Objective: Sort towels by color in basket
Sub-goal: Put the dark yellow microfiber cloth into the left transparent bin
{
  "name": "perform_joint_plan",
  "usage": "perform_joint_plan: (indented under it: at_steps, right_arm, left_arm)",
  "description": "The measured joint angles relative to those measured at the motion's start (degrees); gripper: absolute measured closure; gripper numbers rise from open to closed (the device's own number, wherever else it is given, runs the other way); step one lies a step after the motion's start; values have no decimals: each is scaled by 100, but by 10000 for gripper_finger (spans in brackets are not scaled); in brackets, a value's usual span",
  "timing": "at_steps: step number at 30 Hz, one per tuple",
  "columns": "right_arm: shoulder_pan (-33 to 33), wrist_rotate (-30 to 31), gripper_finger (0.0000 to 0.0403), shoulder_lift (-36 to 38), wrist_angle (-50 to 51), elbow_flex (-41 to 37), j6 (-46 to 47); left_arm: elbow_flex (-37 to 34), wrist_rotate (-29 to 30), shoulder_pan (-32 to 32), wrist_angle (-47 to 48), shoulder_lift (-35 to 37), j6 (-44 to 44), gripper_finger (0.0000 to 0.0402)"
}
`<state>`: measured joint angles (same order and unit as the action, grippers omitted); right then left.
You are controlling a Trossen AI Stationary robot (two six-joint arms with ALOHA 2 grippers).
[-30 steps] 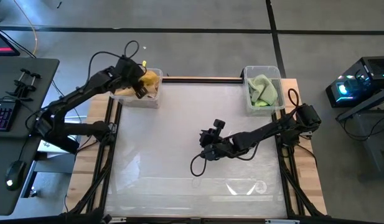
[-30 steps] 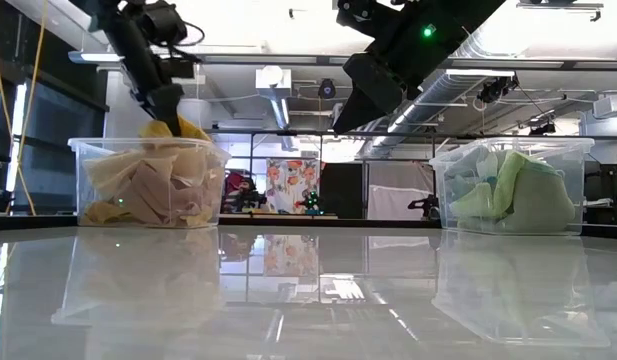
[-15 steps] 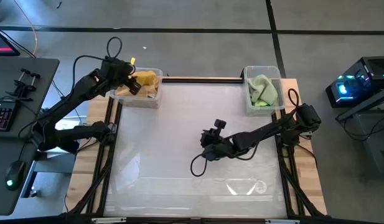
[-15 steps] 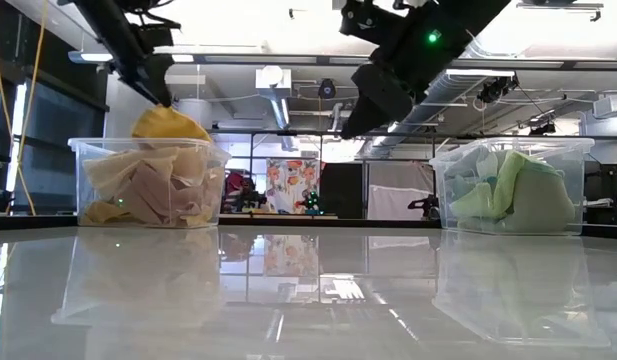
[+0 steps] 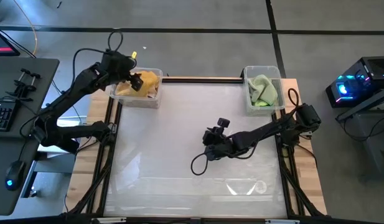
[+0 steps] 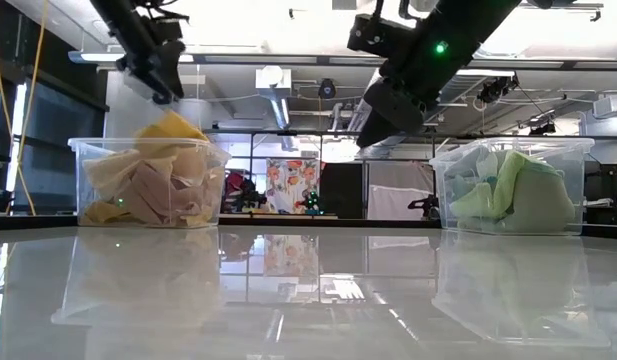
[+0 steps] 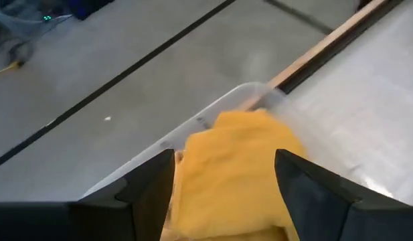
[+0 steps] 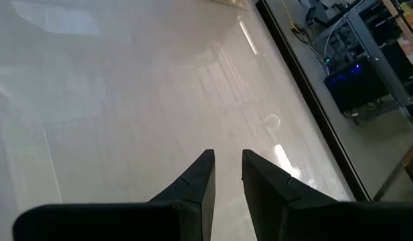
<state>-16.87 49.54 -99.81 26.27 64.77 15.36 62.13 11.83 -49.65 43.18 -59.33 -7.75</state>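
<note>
Left gripper (image 5: 136, 81), fingers spread wide and empty, hovering at the upper left of the high view directly over the clear plastic left-hand bin (image 5: 152, 101); seen through its own wrist camera with the mustard yellow cloth towel (image 7: 236, 167) lying straight ahead between the two dark fingers (image 7: 152, 184), not touching them. Same yellow towel topping the heap of salmon pink and pale orange cloths (image 6: 148, 188) in the low view, peaking just above the bin's rim, with the gripper close above it and a little to the picture's left. No clear long axis to that towel: a rounded mound, broad side up. Right gripper (image 5: 209, 138) out near the centre of the glossy white table (image 5: 179, 124), fingers nearly together with only a narrow slit between them, holding nothing, pointed at bare tabletop. Light green and sage green towels (image 5: 262, 91) packed in the clear plastic right-hand bin (image 5: 249, 107) at the upper right, well apart from that gripper and toward the frame's top right of it. No loose towel visible on the table, so sorting looks essentially finished; left arm far nearer the warm-coloured bin, right arm nearer the green one.
</note>
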Motion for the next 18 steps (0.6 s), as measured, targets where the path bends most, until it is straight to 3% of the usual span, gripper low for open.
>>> perform_joint_plan:
  at_steps: [8, 12, 18]
  right_arm:
    - [-3, 0, 332, -2, 95, 0, 83]
    - [-3, 0, 332, 0, 94, 0, 8]
    - [-3, 0, 332, 0, 93, 0, -24]
  left_arm:
    - [-93, -1115, -144, 603, -369, -179, 224]
    - [-343, -1114, -144, 702, -890, -284, 259]
    - [-466, -909, -201, 82, -1725, -295, 302]
